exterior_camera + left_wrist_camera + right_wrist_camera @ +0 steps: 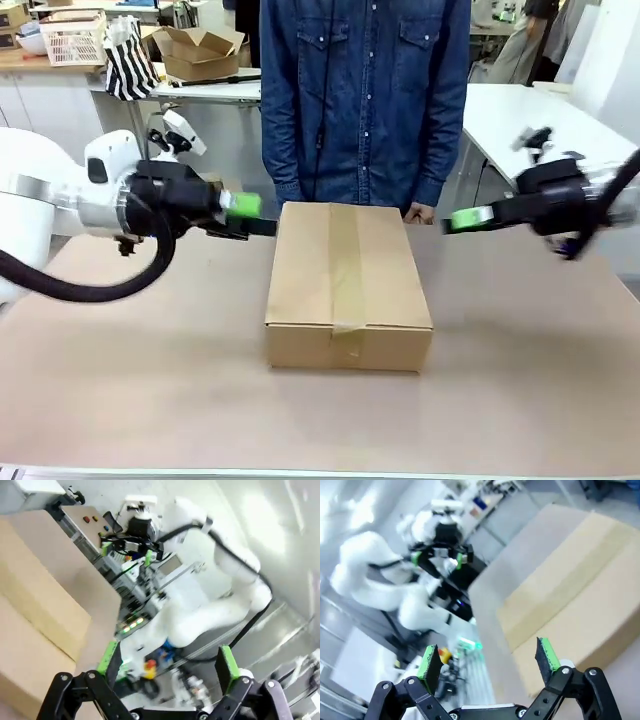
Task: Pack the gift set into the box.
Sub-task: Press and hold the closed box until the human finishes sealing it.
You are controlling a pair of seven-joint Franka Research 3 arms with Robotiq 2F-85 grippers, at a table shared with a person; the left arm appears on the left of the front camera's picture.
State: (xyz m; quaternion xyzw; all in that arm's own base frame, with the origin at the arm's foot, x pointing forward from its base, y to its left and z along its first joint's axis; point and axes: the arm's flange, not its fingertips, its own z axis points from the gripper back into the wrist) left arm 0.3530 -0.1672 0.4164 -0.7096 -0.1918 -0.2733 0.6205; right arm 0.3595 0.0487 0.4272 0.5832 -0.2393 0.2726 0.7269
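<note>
Box [348, 285] sits mid-desk, flaps closed and taped, long axis running from the near edge to the far edge. Left gripper [243, 206] and right gripper [465, 218] flank its far corners, both open, holding nothing; left looks slightly nearer.

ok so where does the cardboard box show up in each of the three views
Front view: the box sits taped shut at the table's centre, between both grippers.
Left wrist view: it lies along the left edge, beside the left gripper.
Right wrist view: it takes the right side, past the right gripper.
Shared landmark: the tape strip along its top.
</note>
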